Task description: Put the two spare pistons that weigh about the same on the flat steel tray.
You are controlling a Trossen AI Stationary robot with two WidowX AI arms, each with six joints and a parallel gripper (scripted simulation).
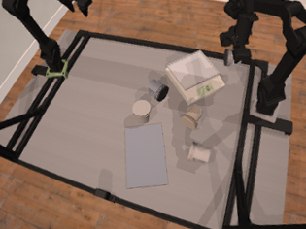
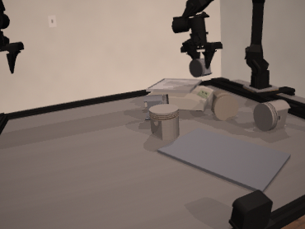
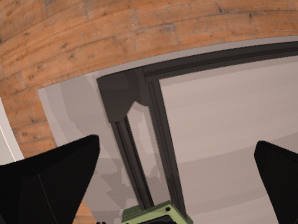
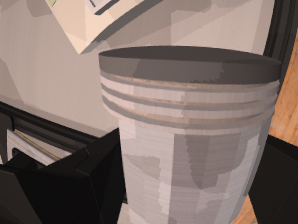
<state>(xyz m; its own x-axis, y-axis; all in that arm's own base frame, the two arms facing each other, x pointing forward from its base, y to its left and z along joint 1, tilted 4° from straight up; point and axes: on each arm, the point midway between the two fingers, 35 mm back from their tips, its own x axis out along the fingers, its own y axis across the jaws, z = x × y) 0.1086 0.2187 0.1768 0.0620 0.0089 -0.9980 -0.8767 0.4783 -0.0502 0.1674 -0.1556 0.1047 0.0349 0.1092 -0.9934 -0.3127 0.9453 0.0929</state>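
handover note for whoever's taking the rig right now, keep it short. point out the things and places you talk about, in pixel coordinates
Right gripper (image 1: 236,57) (image 2: 203,62): closed on a dark-crowned piston (image 1: 229,57) (image 2: 200,67) (image 4: 190,115), in the air by the scale (image 1: 194,73) (image 2: 177,88).
Left gripper (image 1: 80,9): open, empty, away from the work.
Bench: upright piston (image 1: 142,109) (image 2: 165,122) near one end of the tray (image 1: 145,157) (image 2: 227,156); three more lying on their sides.
Done: nothing on the tray, which lies flat. Scale pan bare; weights not known from here.
Left: find the pair within 4 g, put both on the tray, keep the other three off it, release, arms clear.
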